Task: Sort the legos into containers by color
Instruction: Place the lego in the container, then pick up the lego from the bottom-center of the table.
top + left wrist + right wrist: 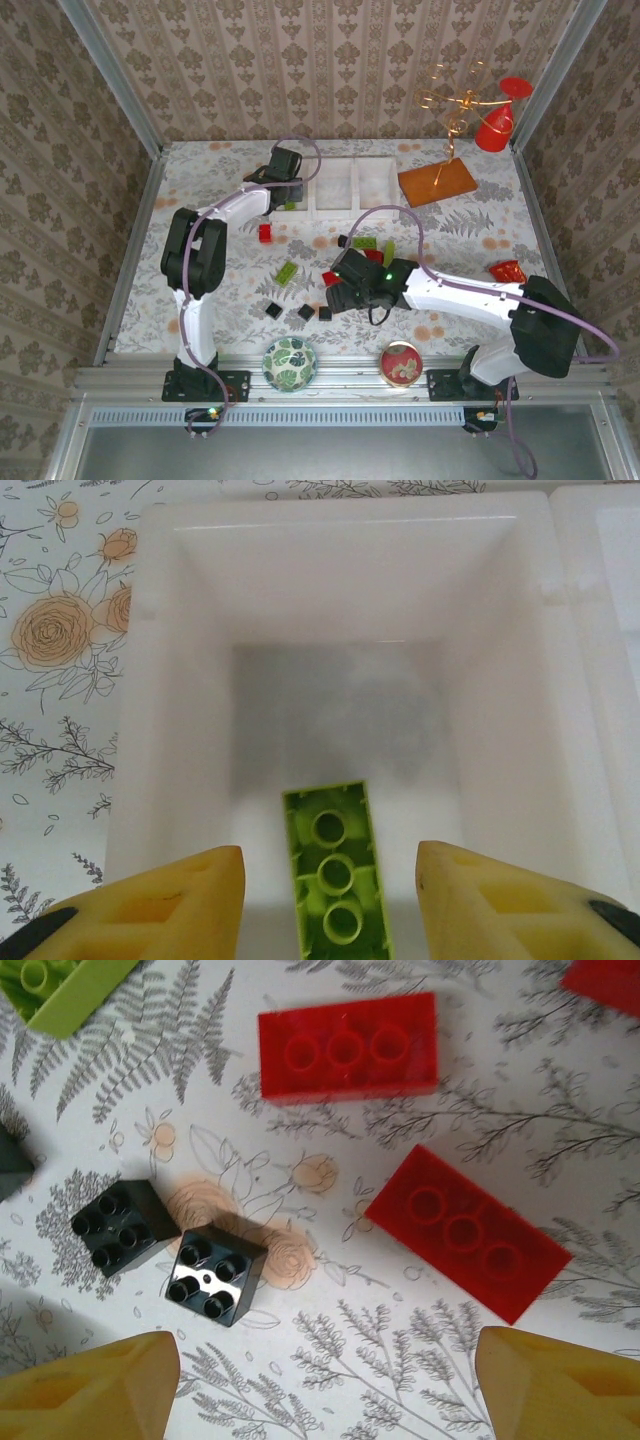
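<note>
Left hand stood parted over the left compartment of the white tray; lime green brick lay loose inside. Right hand was spread above red brick on worktop. Bricks likely light, rigid, slick; best pinched across the long flat sides.

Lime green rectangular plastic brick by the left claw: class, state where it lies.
Left wrist view: the brick lies in the white plastic tray's leftmost compartment, between the left claw's parted fingers, touching neither.
</note>
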Available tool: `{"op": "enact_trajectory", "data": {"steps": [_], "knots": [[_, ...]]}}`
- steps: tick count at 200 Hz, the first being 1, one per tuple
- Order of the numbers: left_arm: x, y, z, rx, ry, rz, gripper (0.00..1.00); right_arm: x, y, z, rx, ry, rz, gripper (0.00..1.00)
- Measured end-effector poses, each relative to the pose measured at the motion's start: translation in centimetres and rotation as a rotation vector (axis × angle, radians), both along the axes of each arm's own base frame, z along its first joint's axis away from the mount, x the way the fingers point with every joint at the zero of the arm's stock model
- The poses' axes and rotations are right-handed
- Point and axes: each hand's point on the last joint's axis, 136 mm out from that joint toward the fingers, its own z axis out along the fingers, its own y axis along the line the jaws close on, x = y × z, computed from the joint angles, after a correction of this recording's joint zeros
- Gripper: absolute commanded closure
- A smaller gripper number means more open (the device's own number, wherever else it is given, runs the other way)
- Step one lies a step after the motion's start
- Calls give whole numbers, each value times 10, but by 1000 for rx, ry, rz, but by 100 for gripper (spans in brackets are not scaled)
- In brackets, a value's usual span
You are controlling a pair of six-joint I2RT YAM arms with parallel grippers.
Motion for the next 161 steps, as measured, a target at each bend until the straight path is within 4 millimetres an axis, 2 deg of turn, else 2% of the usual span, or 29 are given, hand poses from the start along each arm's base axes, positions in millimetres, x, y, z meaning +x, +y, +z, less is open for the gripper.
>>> {"op": "enact_trajectory", "data": {"steps": [37,63,125,161], "knots": [[0,0,1,-2,-1,0,44,-6,13,-2,8,23,34,27],[-9,3,11,-15,-11,2,39,-11,20,-6,13,45,54,29],[-50,23,90,-107,-151,16,21,-21,30,-9,10,59,93,30],[-76,39,103,-127,-186,38,7,-25,32,-14,-4,68,104,31]]}}
